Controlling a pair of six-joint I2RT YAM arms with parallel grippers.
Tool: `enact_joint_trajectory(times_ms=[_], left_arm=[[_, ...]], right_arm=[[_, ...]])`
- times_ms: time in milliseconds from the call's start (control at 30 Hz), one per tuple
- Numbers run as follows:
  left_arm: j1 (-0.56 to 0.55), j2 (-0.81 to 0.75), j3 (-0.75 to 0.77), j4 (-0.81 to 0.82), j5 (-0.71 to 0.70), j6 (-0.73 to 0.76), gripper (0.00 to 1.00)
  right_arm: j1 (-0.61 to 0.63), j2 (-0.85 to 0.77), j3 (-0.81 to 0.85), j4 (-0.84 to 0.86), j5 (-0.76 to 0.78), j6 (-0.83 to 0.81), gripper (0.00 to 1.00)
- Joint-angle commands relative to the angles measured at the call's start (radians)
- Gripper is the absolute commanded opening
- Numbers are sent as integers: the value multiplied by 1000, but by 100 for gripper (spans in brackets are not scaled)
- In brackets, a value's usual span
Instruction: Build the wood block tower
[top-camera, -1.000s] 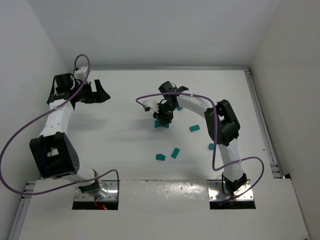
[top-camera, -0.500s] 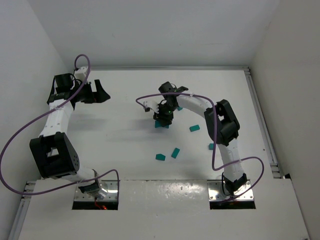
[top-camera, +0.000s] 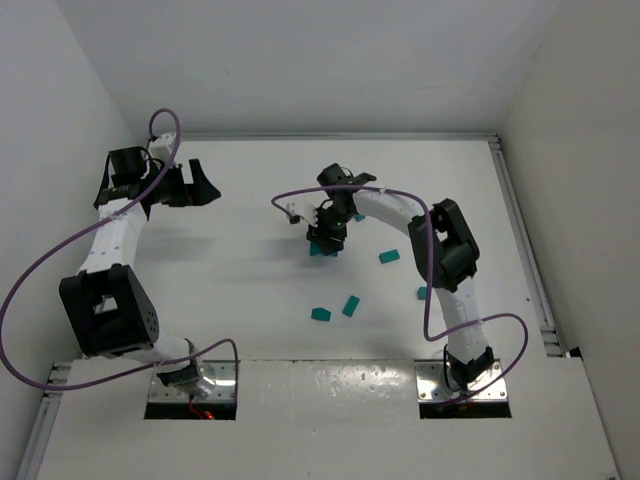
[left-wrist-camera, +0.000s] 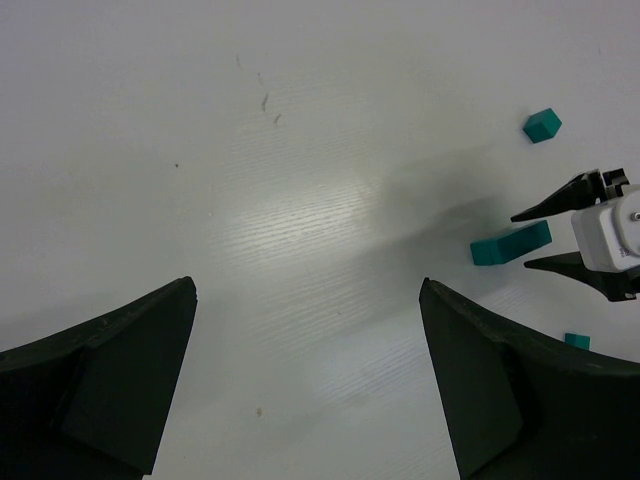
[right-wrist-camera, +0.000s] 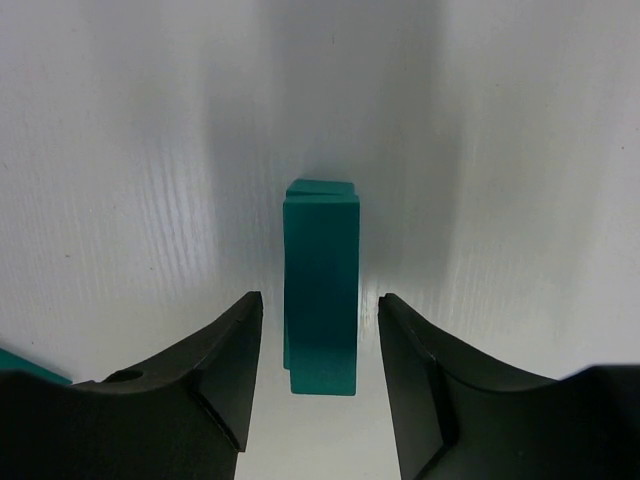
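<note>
Low teal tower (right-wrist-camera: 320, 300) mid-table, loose teal blocks (top-camera: 350, 305) scattered nearby

The white table (top-camera: 250, 270) is flat and slightly glossy, with a few faint scratches (left-wrist-camera: 262, 97) on it. A teal bar (top-camera: 322, 249) lies near the middle; the right wrist view shows a second teal edge at its far end. A small block (top-camera: 359, 216) sits just beyond the bar, and a third block (top-camera: 389, 257) lies to its right. Nearer the front, a tilted block (top-camera: 351, 305) and a flat block (top-camera: 320, 314) lie close together without touching. A half-hidden block (top-camera: 423, 293) lies farther right. A left metal plate (top-camera: 222, 402) and a right metal plate (top-camera: 495, 405) sit at the near edge.
</note>
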Motion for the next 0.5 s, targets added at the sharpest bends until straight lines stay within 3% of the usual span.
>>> enact_joint_trajectory(times_ms=[0, 267, 467], left_arm=[[-11, 1, 29, 27, 11, -1, 100], [-11, 1, 29, 27, 11, -1, 100], [-11, 10, 29, 27, 11, -1, 100]], right_arm=[[8, 18, 34, -6, -7, 1, 50], [15, 23, 28, 13, 13, -3, 56], [15, 35, 33, 19, 10, -3, 51]])
